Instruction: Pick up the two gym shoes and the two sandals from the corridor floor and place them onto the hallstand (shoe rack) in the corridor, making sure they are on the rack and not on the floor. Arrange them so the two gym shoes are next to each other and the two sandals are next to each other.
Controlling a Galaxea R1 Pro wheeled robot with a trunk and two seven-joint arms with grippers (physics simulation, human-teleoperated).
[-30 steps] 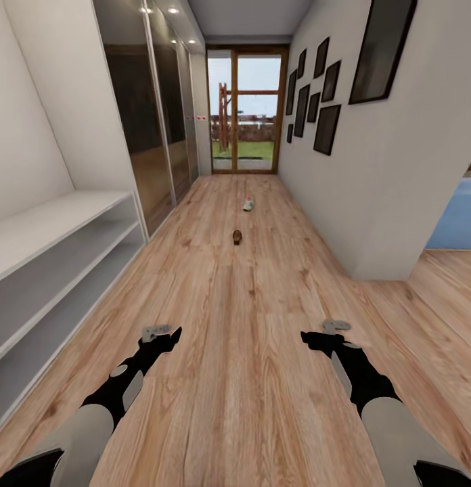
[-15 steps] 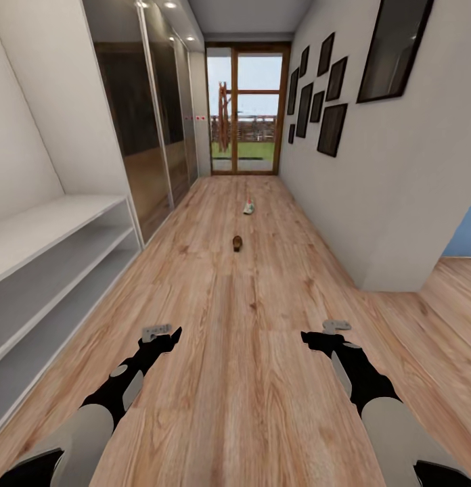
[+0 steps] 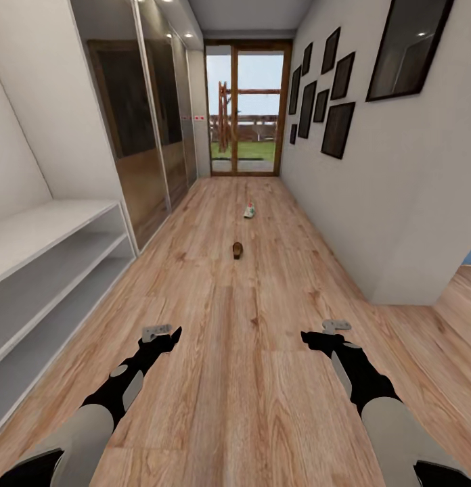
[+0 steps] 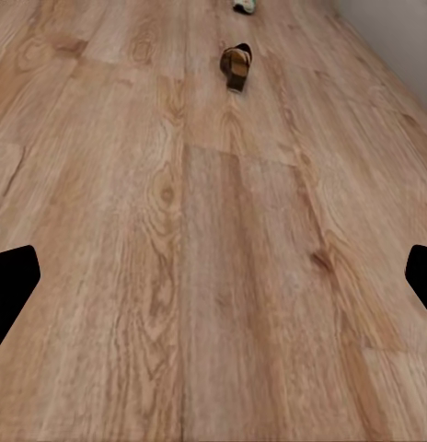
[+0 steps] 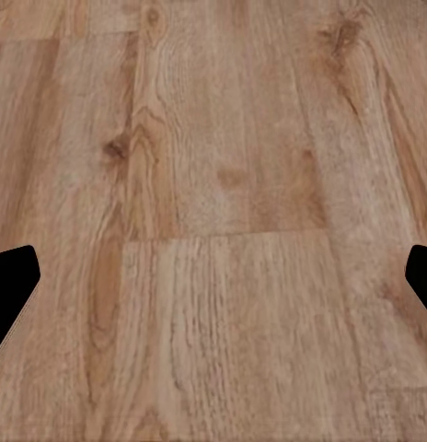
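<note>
Sandal (image 3: 237, 251) lies lengthwise along the corridor floor (image 3: 249, 379) (gym shoe (image 3: 249, 211) beyond); both grippers' fingers spread wide, empty.

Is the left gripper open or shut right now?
Open. In the left wrist view the two fingertips sit at opposite picture edges, with bare corridor floor between them and nothing held.

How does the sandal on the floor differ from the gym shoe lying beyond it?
The sandal is dark brown; the gym shoe is white with green and red touches. The sandal lies nearer the robot, the gym shoe farther down the corridor toward the glass door. Both rest on the corridor floor, untouched.
</note>
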